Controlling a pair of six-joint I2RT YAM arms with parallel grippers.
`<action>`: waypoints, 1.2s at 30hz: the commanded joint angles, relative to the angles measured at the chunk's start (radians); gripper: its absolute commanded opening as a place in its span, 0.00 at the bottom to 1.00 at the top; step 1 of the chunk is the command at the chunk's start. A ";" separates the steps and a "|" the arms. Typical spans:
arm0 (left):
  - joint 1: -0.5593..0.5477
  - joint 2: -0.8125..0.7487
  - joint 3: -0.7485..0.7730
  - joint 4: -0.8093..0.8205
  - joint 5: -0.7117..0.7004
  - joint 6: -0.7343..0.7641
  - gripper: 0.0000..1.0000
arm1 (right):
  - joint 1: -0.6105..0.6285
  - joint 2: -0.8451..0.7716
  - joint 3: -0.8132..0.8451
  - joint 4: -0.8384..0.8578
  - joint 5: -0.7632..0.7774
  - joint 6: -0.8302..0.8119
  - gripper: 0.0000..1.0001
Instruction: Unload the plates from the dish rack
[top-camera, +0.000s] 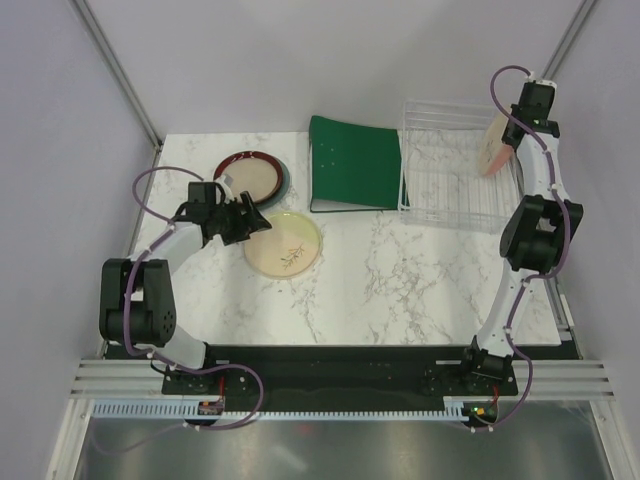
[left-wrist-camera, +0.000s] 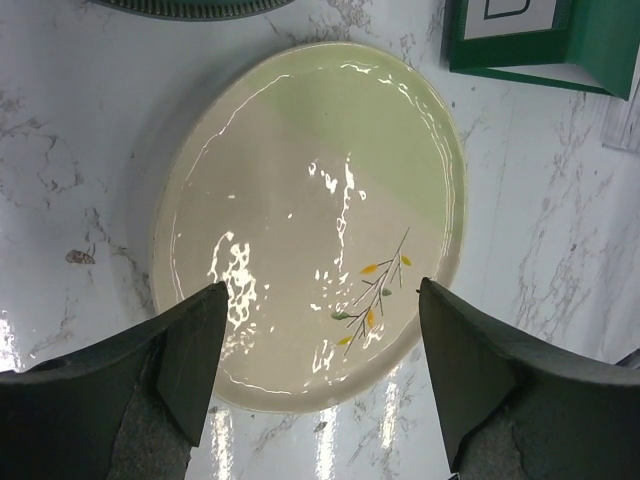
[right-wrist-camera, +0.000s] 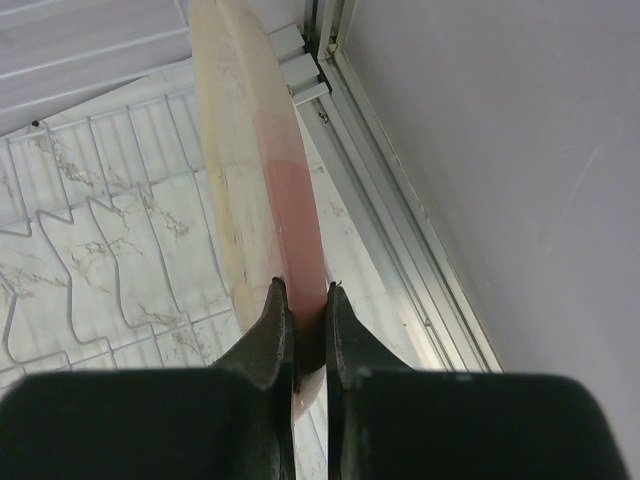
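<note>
The right gripper (right-wrist-camera: 303, 292) is pinching the rim of the cream-and-pink plate (right-wrist-camera: 255, 170), which is standing on edge at the right end of the dish rack (top-camera: 440, 190). The left gripper (left-wrist-camera: 320, 290) is hovering with its jaws wide over the sprig plate (left-wrist-camera: 300, 200), which is lying flat on the tabletop (top-camera: 400, 290). The right gripper is biting only the plate's edge, so the plate is at risk of swinging or slipping in a lift. Its lower rim could also snag a rib, dragging the rack along.
</note>
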 joint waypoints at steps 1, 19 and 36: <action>-0.017 0.008 0.040 0.048 0.036 -0.010 0.84 | 0.001 -0.060 -0.090 0.085 -0.051 0.082 0.00; -0.094 -0.052 0.042 0.049 0.040 -0.024 1.00 | 0.030 -0.299 -0.138 0.126 0.163 -0.024 0.00; -0.128 -0.099 0.027 0.150 0.145 -0.099 1.00 | 0.153 -0.725 -0.388 0.123 0.010 0.102 0.00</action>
